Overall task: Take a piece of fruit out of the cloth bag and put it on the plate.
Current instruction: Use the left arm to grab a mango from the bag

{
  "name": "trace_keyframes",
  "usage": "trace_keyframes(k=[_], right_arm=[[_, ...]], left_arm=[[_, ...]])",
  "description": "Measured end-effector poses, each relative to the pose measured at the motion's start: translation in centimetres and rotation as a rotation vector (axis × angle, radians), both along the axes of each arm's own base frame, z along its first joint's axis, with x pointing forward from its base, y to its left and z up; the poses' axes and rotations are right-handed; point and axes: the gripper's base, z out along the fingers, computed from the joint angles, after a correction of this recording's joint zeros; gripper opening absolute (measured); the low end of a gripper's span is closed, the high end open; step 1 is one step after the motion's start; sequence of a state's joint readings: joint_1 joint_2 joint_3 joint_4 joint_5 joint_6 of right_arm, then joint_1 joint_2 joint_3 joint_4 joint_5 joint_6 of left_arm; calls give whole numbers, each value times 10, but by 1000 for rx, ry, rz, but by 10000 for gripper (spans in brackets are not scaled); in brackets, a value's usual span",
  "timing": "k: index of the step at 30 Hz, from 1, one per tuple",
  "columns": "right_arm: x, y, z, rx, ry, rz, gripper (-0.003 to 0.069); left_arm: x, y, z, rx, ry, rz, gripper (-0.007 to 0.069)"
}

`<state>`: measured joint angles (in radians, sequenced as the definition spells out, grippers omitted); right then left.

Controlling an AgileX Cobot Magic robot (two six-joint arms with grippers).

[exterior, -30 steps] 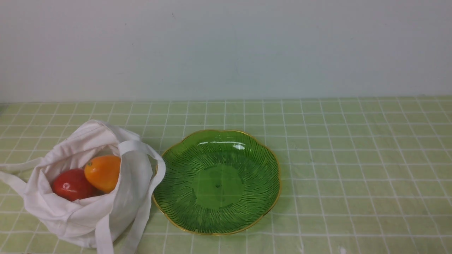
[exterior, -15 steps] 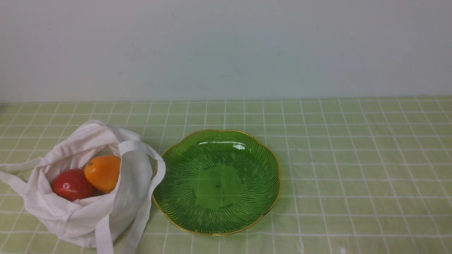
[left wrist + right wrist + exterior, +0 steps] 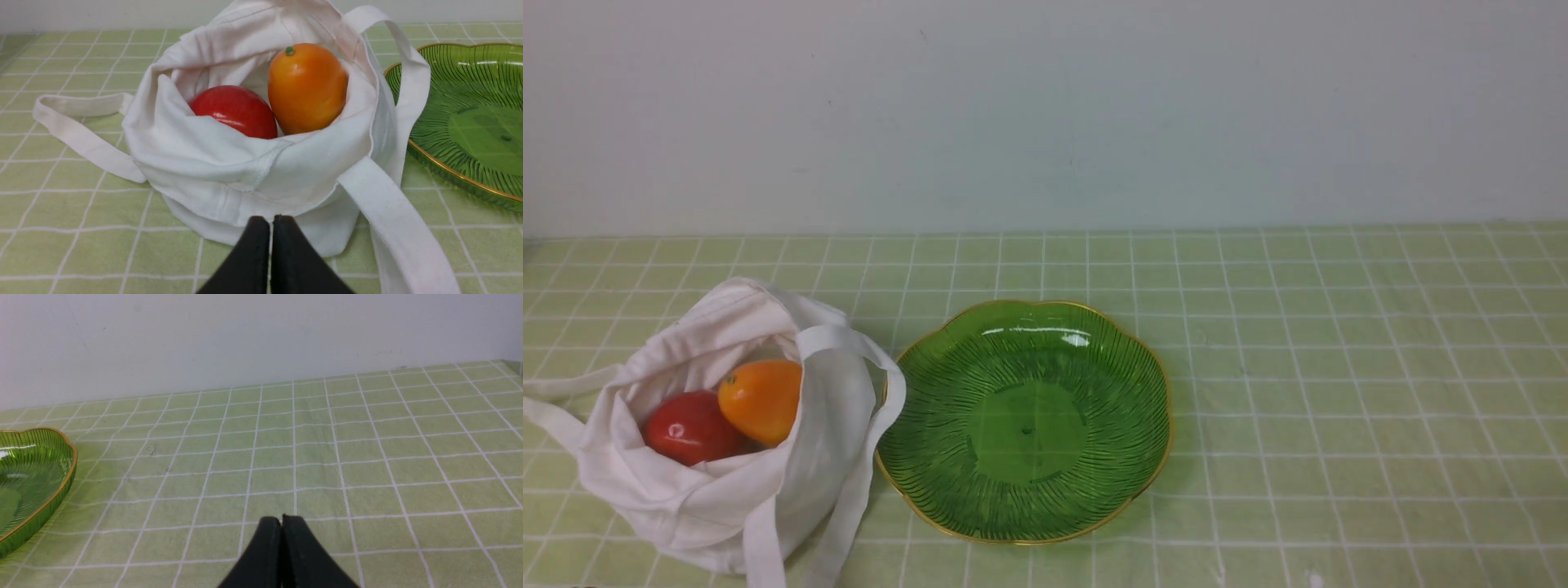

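The white cloth bag (image 3: 711,490) sits open at the front left of the table, next to the green gold-rimmed plate (image 3: 1143,392). Inside the bag the orange oblong fruit (image 3: 761,400) lies beside a rounder red fruit (image 3: 690,427). The plate holds nothing. In the left wrist view my left gripper (image 3: 271,220) is shut and empty, just short of the bag (image 3: 212,163), with the orange fruit (image 3: 307,87) beyond. In the right wrist view my right gripper (image 3: 281,519) is shut and empty over bare tablecloth, right of the plate (image 3: 61,486). Neither gripper shows in the front view.
A green checked tablecloth (image 3: 1339,367) covers the table up to a pale wall (image 3: 1045,114) at the back. The bag's long straps (image 3: 849,490) trail toward the front edge and against the plate's left rim; another strap (image 3: 77,134) lies to the bag's left.
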<state>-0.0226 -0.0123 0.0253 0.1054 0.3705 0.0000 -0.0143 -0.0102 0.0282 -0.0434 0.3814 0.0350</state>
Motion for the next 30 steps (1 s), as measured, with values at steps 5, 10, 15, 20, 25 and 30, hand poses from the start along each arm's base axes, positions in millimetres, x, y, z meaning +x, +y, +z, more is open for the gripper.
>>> trace_keyframes(k=[5,10,15,20,25,30], right_arm=[[0,0,0,0,0,0,-15],[0,0,0,0,0,0,-15],[0,0,0,0,0,0,-15],[0,0,0,0,0,0,-15],[0,0,0,0,0,0,-15],[0,0,0,0,0,0,-15]], left_arm=[[0,0,0,1,0,0,-8],[0,0,0,0,0,0,-8],[0,0,0,0,-1,0,-8],[0,-9,2,-422,16,31,-8],[-1,-19,7,-912,51,56,-8],[0,-22,16,-1212,30,57,-8]])
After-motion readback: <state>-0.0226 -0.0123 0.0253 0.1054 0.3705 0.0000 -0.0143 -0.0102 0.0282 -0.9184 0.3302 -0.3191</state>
